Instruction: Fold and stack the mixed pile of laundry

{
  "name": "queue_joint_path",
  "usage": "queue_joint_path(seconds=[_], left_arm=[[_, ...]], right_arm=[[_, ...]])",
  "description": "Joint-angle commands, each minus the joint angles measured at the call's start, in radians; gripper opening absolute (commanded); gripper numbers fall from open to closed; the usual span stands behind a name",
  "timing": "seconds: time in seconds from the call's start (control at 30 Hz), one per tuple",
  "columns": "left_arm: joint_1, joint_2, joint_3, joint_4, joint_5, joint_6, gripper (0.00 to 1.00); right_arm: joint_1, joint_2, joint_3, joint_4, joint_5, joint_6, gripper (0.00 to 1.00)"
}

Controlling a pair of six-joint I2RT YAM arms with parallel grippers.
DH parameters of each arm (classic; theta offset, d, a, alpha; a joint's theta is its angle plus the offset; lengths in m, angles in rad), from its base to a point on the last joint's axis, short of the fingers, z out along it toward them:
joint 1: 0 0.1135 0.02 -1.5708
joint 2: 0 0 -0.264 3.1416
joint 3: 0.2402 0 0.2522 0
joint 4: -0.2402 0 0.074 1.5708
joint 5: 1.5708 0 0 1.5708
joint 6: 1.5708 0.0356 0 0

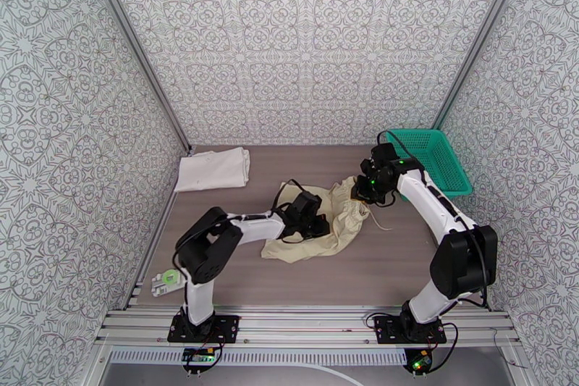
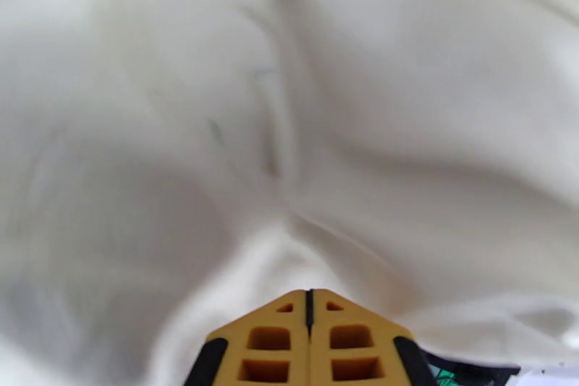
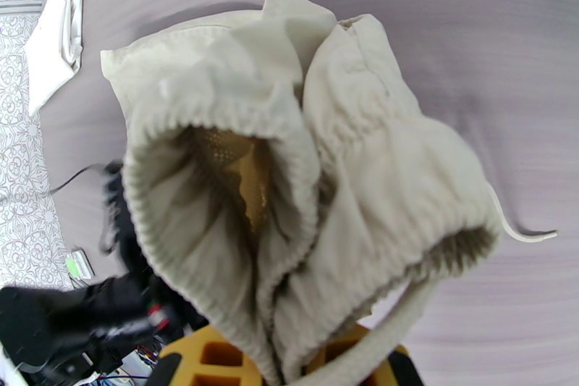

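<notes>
clamping beige garment [image 1: 344, 219] — right tool [image 3: 286, 367]

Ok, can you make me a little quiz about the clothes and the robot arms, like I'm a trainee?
1. True or false: the white T-shirt lies folded at the far left of the table.
2. Fill in: the teal basket stands at the table's far ___ side.
3. What do the right fingers pinch? A the T-shirt; B the waistband of the beige garment; C the basket.

Key: 1 true; 2 right; 3 B.
</notes>
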Motion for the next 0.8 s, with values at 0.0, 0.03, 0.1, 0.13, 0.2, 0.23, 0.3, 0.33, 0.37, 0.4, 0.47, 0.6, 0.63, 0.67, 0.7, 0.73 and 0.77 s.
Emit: queue_joint_path(seconds=[0.0, 0.03, 0.1, 0.13, 0.2, 0.23, 0.3, 0.33, 0.37, 0.4, 0.47, 0.6, 0.63, 0.67, 0.7, 0.73, 0.77], left_arm=[[-0.022, -0.055, -0.042, -0.062, -0.023, 0.033, 0.0], [-0.025, -0.06, -0.053, -0.059, -0.021, 0.026, 0.0], [-0.036, -0.063, -0.069, -0.052, -0.021, 0.014, 0.0], [-0.04, -0.061, -0.074, -0.047, -0.021, 0.009, 0.0], [-0.049, -0.051, -0.081, -0.03, -0.012, -0.004, 0.0], [-0.054, -0.043, -0.083, -0.012, -0.007, -0.012, 0.0], [-0.062, -0.022, -0.088, 0.023, 0.014, -0.032, 0.0], [-0.064, -0.007, -0.09, 0.042, 0.021, -0.043, 0.0], [-0.068, 0.011, -0.09, 0.053, 0.028, -0.05, 0.0], [-0.072, 0.023, -0.091, 0.063, 0.032, -0.055, 0.0], [-0.079, 0.053, -0.097, 0.095, 0.042, -0.067, 0.0], [-0.08, 0.089, -0.121, 0.177, 0.06, -0.098, 0.0], [-0.079, 0.086, -0.128, 0.187, 0.06, -0.101, 0.0], [-0.079, 0.079, -0.135, 0.191, 0.056, -0.101, 0.0], [-0.077, 0.07, -0.142, 0.195, 0.054, -0.1, 0.0], [-0.075, 0.056, -0.148, 0.196, 0.05, -0.096, 0.0], [-0.073, 0.039, -0.155, 0.198, 0.048, -0.093, 0.0]], right_arm=[[0.009, -0.013, -0.002, 0.019, -0.015, 0.011, 0.0], [0.009, -0.013, -0.001, 0.018, -0.015, 0.011, 0.0], [0.009, -0.011, 0.002, 0.019, -0.017, 0.011, 0.0], [0.009, -0.009, 0.001, 0.019, -0.018, 0.012, 0.0], [0.009, -0.008, 0.001, 0.022, -0.019, 0.014, 0.0], [0.01, -0.008, 0.003, 0.023, -0.021, 0.016, 0.0], [0.009, -0.008, -0.001, 0.03, -0.028, 0.019, 0.0], [0.009, -0.008, -0.004, 0.033, -0.031, 0.021, 0.0], [0.01, -0.008, -0.006, 0.034, -0.034, 0.023, 0.0], [0.01, -0.008, -0.008, 0.035, -0.035, 0.023, 0.0], [0.011, -0.011, -0.008, 0.035, -0.033, 0.026, 0.0], [0.018, -0.018, -0.004, 0.032, -0.03, 0.034, 0.0], [0.02, -0.019, -0.004, 0.033, -0.036, 0.04, 0.0], [0.022, -0.021, -0.004, 0.035, -0.044, 0.048, 0.0], [0.026, -0.021, -0.003, 0.036, -0.05, 0.056, 0.0], [0.034, -0.024, -0.003, 0.042, -0.062, 0.07, 0.0], [0.041, -0.026, -0.001, 0.048, -0.07, 0.084, 0.0]])
